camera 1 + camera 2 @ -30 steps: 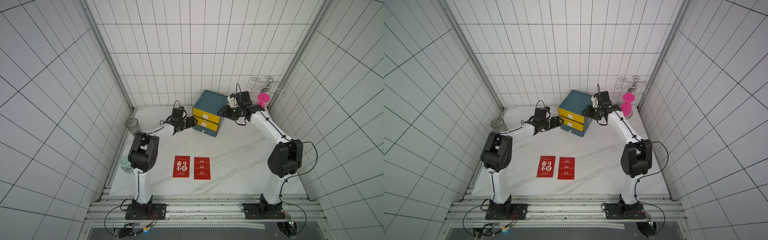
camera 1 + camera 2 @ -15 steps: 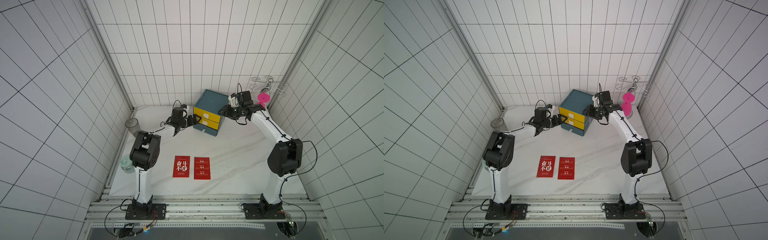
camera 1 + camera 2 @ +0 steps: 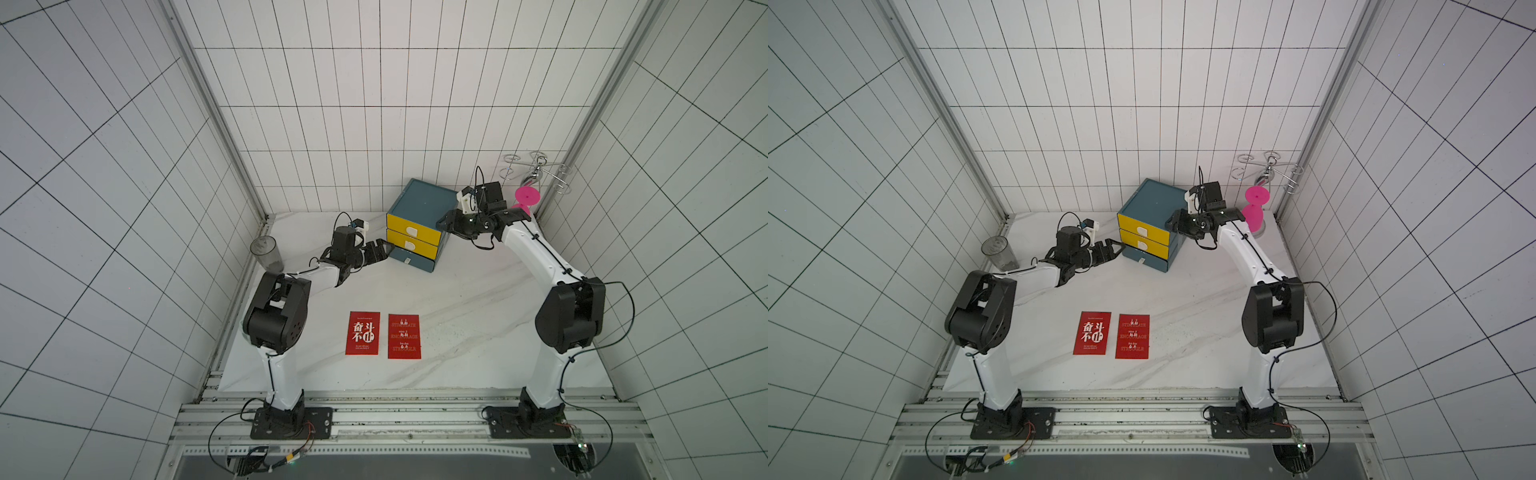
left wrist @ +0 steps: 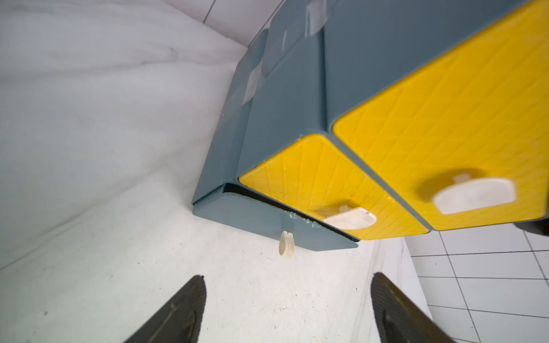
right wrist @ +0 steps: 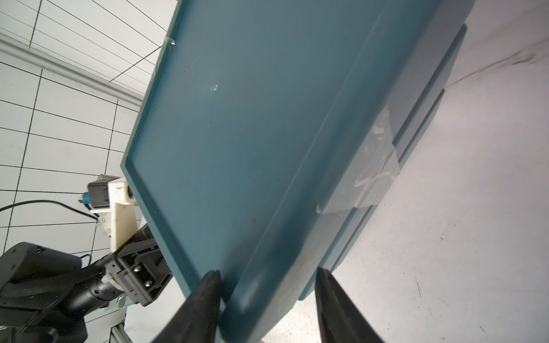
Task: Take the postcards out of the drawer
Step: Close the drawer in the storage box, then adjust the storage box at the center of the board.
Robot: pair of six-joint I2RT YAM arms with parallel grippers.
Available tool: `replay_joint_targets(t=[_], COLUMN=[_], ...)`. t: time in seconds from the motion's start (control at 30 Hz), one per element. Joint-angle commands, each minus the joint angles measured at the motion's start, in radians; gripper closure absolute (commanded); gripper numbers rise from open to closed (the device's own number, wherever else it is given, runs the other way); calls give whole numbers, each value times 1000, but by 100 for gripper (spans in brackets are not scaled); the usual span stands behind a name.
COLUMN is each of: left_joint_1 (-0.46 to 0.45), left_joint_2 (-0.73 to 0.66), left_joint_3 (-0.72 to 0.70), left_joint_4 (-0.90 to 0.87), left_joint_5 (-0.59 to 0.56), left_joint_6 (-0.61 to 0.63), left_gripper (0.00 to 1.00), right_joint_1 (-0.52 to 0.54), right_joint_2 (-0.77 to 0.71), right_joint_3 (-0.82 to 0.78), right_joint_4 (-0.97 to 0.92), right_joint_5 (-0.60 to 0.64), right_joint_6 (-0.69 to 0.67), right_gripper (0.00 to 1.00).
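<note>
**Two postcards out, bottom drawer ajar**

Two red postcards lie side by side on the table, near its front edge. Farther back, the left gripper, fingers wide and empty, faces the slightly open bottom drawer. The right gripper, fingers half spread, straddles the top corner of the cabinet; whether it pinches cannot be told.

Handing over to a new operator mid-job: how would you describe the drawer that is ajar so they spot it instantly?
At the back of the white table, by the rear wall, stands a teal three-drawer cabinet. You want its lowest drawer, just ahead of the open left hand. Unlike the two yellow-fronted drawers above, its front is teal and it sticks out slightly.
</note>
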Motion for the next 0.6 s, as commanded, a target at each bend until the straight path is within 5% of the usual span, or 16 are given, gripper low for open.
replay_joint_targets(t=[0.0, 0.23, 0.57], left_joint_1=[44, 116, 64], left_joint_2=[-64, 44, 283], left_joint_3=[-13, 172, 472], left_joint_4=[122, 106, -71], left_joint_5=[-9, 50, 115], left_joint_6=[-59, -197, -252], left_gripper=[14, 14, 14], right_joint_1=[-32, -34, -34], right_joint_2=[26, 33, 46], right_joint_3=[-17, -12, -7], right_joint_4=[-83, -76, -62], right_joint_5=[53, 40, 30], right_joint_6=[-3, 12, 34], right_gripper=[47, 47, 47])
